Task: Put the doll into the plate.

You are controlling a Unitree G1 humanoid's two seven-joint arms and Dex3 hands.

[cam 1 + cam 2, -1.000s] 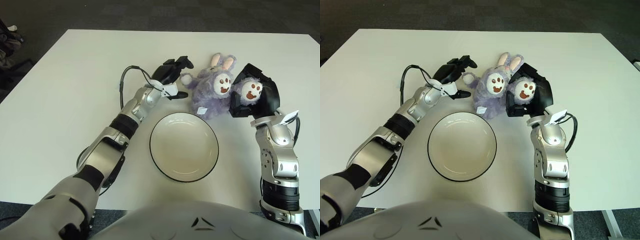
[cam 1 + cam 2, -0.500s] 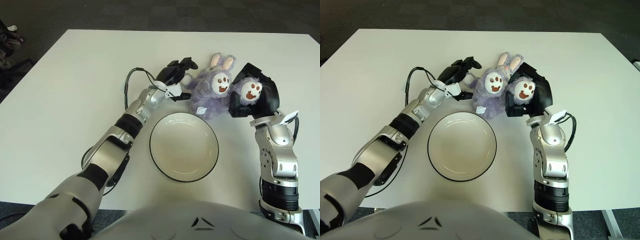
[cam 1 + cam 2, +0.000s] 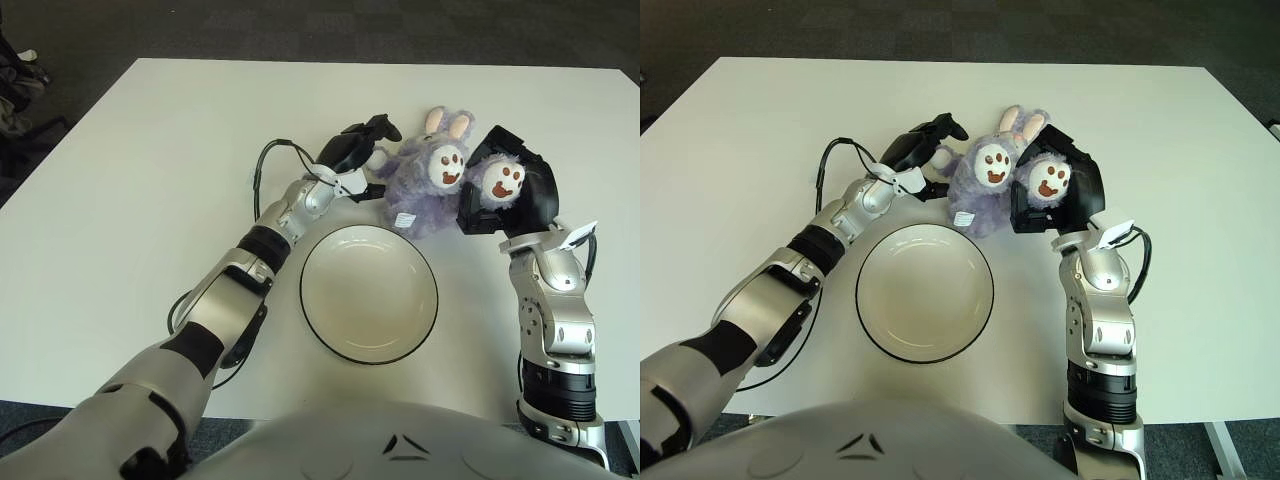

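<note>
Nearest: plate, white with a dark rim, sits flat on the white table, centre-front, nothing in it.

Right forearm comes up from 5 o'clock of the plate, standing roughly vertical. Right hand is at about 1–2 o'clock from the plate, black fingers wrapped around the doll's right foot pad, the white one with the brown paw print. Grip looks closed on that foot; the foot faces the camera between the fingers.

Doll: purple plush rabbit, pink-lined ears pointing to 12 o'clock, lying on the table at 12–1 o'clock from the plate, just beyond its rim and not over it. Second foot pad faces the camera just left of the held one. White tag hangs off the body on the plate side. Body appears to rest on the table; can't confirm any lift.

Left arm reaches diagonally from 7 o'clock, passing the plate's left rim. Left hand is at 11 o'clock from the plate, at the doll's 9 o'clock side. Fingers spread, one above the doll's small white paw or tail puff and one below it, bracketing it. Contact with the fur looks likely at the fingertips but can't tell if it's actually clamped; reads as open around it, not closed.

Black cable loops off the left wrist onto the table at 10 o'clock from the plate.
</note>
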